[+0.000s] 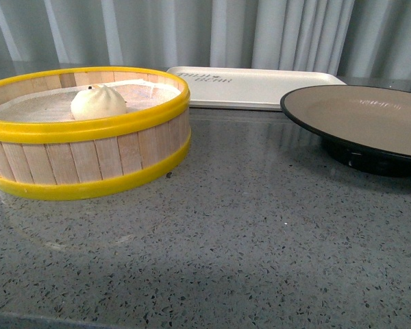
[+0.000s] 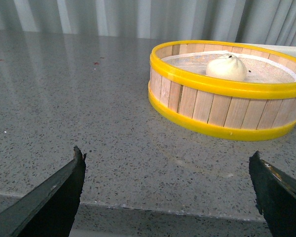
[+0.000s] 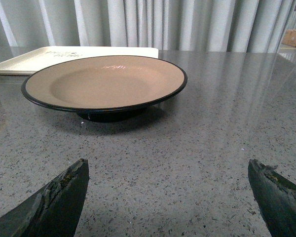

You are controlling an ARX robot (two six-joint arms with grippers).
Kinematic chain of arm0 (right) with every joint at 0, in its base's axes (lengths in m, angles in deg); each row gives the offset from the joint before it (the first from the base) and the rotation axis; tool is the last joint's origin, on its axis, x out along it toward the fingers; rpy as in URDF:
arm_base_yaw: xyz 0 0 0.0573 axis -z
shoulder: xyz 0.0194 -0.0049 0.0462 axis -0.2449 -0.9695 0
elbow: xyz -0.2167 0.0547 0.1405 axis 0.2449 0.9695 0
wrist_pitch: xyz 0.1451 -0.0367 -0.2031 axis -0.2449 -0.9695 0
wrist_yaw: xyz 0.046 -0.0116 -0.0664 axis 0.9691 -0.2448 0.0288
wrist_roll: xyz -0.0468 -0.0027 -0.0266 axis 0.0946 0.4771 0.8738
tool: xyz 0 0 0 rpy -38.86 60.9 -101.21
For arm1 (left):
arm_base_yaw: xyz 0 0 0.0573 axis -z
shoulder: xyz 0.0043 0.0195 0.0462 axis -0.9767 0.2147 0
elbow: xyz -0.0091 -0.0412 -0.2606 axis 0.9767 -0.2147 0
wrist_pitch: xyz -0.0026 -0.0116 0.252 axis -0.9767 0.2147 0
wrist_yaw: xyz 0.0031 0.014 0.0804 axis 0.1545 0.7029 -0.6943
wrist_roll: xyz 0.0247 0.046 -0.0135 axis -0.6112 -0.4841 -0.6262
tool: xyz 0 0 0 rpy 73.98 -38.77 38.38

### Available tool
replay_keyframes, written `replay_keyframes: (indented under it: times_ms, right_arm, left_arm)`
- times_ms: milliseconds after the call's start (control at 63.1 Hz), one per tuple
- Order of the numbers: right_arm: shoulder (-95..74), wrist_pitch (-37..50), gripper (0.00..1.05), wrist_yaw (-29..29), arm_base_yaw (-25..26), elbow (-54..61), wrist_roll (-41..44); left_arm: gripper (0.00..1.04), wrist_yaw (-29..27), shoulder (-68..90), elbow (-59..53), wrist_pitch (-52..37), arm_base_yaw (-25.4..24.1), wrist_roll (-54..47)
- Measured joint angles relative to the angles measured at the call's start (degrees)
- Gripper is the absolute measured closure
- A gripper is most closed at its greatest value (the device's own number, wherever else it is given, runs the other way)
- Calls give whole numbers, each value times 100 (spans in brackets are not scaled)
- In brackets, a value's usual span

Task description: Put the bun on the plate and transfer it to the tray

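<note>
Backdrop: pale grey pleated curtain (image 1: 294,27) across the whole rear.

Surface: grey speckled stone countertop (image 1: 246,240), glossy, with a front edge showing in the left wrist view.

Tray (image 1: 260,89): flat, white, rectangular, with rounded corners and faint grey lettering. It lies at the back of the counter, behind the gap between basket and plate. Nothing rests on it.

Steamer basket (image 1: 89,161): round, with wooden slat walls, yellow bands at top and bottom and a pale liner (image 1: 27,110) inside. It stands on the robot's left side, just in front of the tray's left end.

Plate (image 1: 370,116): wide, shallow, with a matte brown-grey top, black rim and black raised foot. It stands on the right side, near the tray's right end, well apart from the basket. Its top is bare.

Left gripper (image 2: 166,156): dark fingers spread wide, holding nothing, low over the counter edge and facing the basket.

Right gripper (image 3: 167,163): fingers likewise spread wide and empty, low over the counter and facing the plate.

Bun (image 1: 98,101): small, white, with a pleated top and a dark dot. It sits upright on the liner inside the basket.
</note>
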Motion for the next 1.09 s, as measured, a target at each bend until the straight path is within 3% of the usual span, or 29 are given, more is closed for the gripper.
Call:
replay_keyframes:
  times_ms: [792, 840, 887, 951, 1014, 1093]
  right_arm:
    - [0, 0, 8, 0, 0, 0, 0]
    - [0, 0, 8, 0, 0, 0, 0]
    - [0, 0, 8, 0, 0, 0, 0]
    - [0, 0, 8, 24, 0, 0, 2]
    - [2, -2, 8, -2, -7, 0, 0]
    - [2, -2, 8, 0, -2, 0, 0]
  left_arm:
    - [7, 0, 0, 0, 0, 0, 0]
    - [7, 396, 219, 144, 415, -107, 107]
    - [7, 1145, 905, 634, 1521, -184, 284]
    - [7, 1453, 1687, 1102, 2295, -138, 452]
    - [7, 1532, 2363, 1471, 2468, -72, 560]
    - [7, 1493, 3060, 2146, 2052, -15, 612]
